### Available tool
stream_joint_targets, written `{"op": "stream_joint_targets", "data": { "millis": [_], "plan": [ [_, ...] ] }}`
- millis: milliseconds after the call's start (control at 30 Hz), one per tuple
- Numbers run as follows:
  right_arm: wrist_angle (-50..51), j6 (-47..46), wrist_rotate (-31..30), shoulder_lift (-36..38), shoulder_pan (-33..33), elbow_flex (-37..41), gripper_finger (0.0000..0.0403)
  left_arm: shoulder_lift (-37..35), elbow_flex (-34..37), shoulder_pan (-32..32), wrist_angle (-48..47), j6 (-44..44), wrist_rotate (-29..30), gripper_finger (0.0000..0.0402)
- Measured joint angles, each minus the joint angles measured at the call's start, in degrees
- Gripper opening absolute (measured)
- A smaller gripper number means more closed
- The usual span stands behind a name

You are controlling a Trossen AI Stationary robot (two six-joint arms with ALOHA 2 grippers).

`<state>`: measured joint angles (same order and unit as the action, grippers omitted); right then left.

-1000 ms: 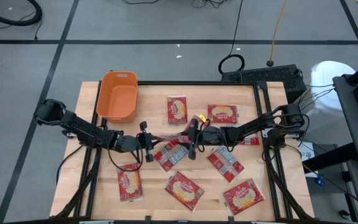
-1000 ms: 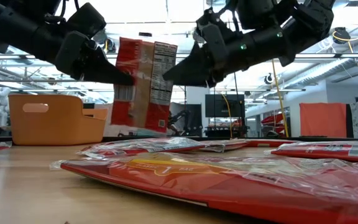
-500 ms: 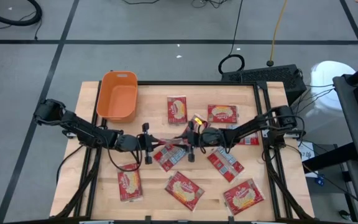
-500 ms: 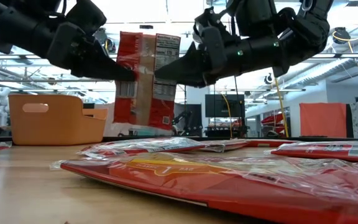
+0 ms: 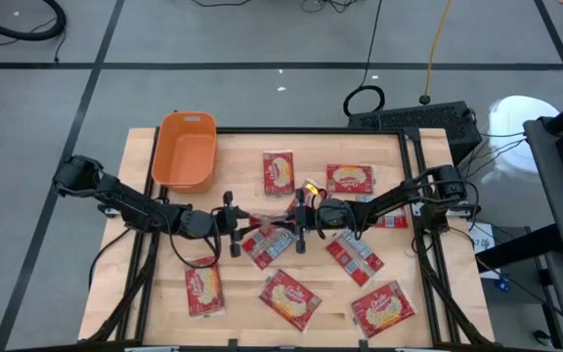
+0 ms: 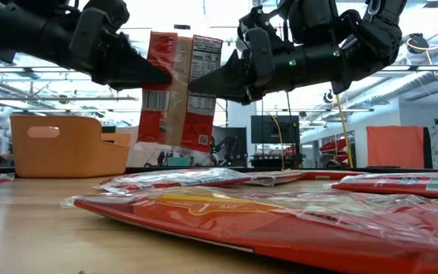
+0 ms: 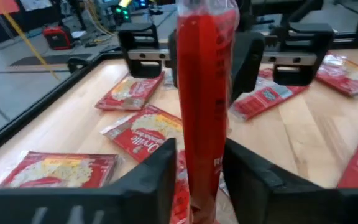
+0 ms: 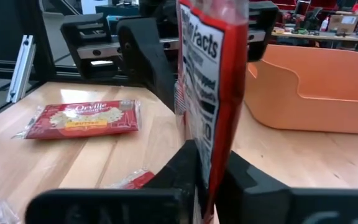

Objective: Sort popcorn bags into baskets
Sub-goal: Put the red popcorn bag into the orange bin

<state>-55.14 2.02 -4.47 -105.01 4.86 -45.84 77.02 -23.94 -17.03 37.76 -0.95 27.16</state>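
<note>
Gripping popcorn bag (image 6: 179,91) upright mid-air over bench (image 5: 238,308) centre, right tool (image 6: 192,82) clamped on it, left tool (image 6: 167,76) fingers parted around it, orange basket (image 5: 186,150) at far-left corner

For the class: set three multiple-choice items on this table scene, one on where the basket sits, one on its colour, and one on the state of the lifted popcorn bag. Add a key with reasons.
1. Where is the basket?
A) at a table corner on the left arm's side
B) at the table's middle
C) on the floor

2. What colour is the basket?
A) blue
B) orange
C) green

3. How is the held bag?
A) lying flat on the table
B) inside the basket
C) upright in the air between both grippers

Key:
1 A: the high view shows it at that corner.
2 B: its walls are orange.
3 C: it stands upright off the table between the left gripper and the right gripper.
</note>
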Motion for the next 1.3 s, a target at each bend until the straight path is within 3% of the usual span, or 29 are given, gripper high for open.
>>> {"op": "stream_joint_targets", "data": {
  "millis": [233,400,533,633,967,1200,1300],
  "plan": [
    [-0.88,0.16,0.01,-0.02,0.00,0.00,0.0008,-0.69,-0.05,-3.57,-1.54,1.23,6.96,0.0229],
    [-3.11,0.90,0.04,-0.02,0.00,0.00,0.0011,-0.63,-0.07,-3.40,-1.54,-0.44,7.12,0.0236],
    [-4.74,1.61,0.16,-0.02,0.00,0.00,0.0012,-0.41,-0.05,-3.04,1.06,-0.06,5.50,0.0209],
    [-5.97,1.92,0.32,-0.02,0.00,0.00,0.0012,-0.40,-0.07,-2.21,5.13,0.84,0.64,0.0174],
    [-10.12,2.40,0.58,-0.01,0.04,0.00,0.0018,-0.45,-0.05,-2.11,10.42,9.34,-0.36,0.0022],
    [-12.76,3.65,-2.88,1.41,0.02,-0.02,0.0078,-7.42,-0.05,-2.06,8.17,10.29,-0.62,0.0032],
    [-12.46,3.53,-4.21,2.67,0.00,-0.02,0.0122,-12.85,-1.87,-2.11,1.34,10.31,-0.90,0.0025]
  ]
}}
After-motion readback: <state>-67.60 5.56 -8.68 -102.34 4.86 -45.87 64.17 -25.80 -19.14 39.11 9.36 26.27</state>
